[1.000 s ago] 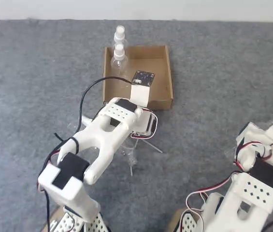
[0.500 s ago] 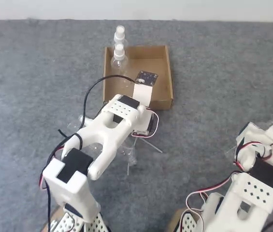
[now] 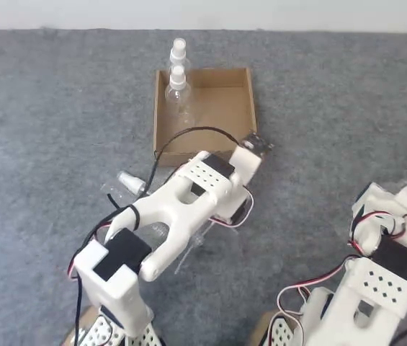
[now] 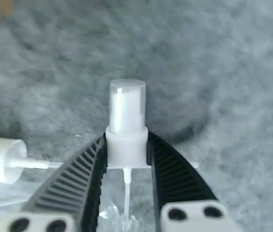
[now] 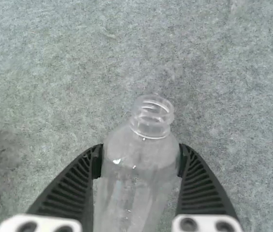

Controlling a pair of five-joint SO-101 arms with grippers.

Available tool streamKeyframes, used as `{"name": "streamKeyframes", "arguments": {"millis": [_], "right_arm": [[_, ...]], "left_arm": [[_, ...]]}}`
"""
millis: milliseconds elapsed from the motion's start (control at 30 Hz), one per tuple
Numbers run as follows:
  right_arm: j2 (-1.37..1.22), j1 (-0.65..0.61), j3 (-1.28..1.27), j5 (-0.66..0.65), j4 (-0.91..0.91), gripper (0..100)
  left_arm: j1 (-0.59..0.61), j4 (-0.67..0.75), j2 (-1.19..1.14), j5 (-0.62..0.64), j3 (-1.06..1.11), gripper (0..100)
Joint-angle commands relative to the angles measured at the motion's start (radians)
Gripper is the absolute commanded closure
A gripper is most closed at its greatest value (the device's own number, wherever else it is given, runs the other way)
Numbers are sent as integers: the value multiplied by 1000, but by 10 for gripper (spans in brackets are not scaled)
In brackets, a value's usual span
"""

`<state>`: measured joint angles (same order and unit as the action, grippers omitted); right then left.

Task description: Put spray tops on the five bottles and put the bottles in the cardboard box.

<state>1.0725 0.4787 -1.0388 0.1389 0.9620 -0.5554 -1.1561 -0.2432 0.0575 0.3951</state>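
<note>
My left gripper [image 4: 125, 141] is shut on a white spray top [image 4: 126, 121], whose thin dip tube hangs between the fingers. In the high view the left arm [image 3: 189, 198] stretches to the front right corner of the cardboard box [image 3: 250, 108]. One capped bottle [image 3: 177, 85] stands in the box's far left corner, and another capped bottle [image 3: 179, 50] is just in front of it. My right gripper [image 5: 140, 152] is shut on a clear bottle [image 5: 143, 150] with an open neck, above bare carpet. The right arm [image 3: 387, 249] sits at the lower right.
A loose spray top [image 3: 128, 181] lies on the grey carpet left of the left arm; a second loose spray top [image 4: 1, 159] lies beside my left gripper. Clear plastic pieces [image 3: 189, 245] lie partly under the left arm. Open carpet surrounds the box.
The left arm has swung right, from over the box's front wall to beside its front right corner. The right arm has kept still.
</note>
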Motion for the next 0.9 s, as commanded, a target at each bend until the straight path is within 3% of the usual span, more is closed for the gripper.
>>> {"name": "streamKeyframes", "arguments": {"millis": [0, 233, 467, 667, 867], "right_arm": [[27, -12, 15, -26, -31, 927], [27, -13, 15, -29, -31, 926], [27, -13, 15, -31, -31, 926], [27, -13, 15, -31, -31, 926], [27, -13, 15, -31, -31, 926]], "left_arm": [[-23, -44, 9, -94, -39, 952], [-18, -92, -3, -110, -41, 746], [-18, -110, -95, -160, -108, 803], [-18, -276, -232, -152, -320, 846], [-17, -379, -265, -81, -414, 789]]}}
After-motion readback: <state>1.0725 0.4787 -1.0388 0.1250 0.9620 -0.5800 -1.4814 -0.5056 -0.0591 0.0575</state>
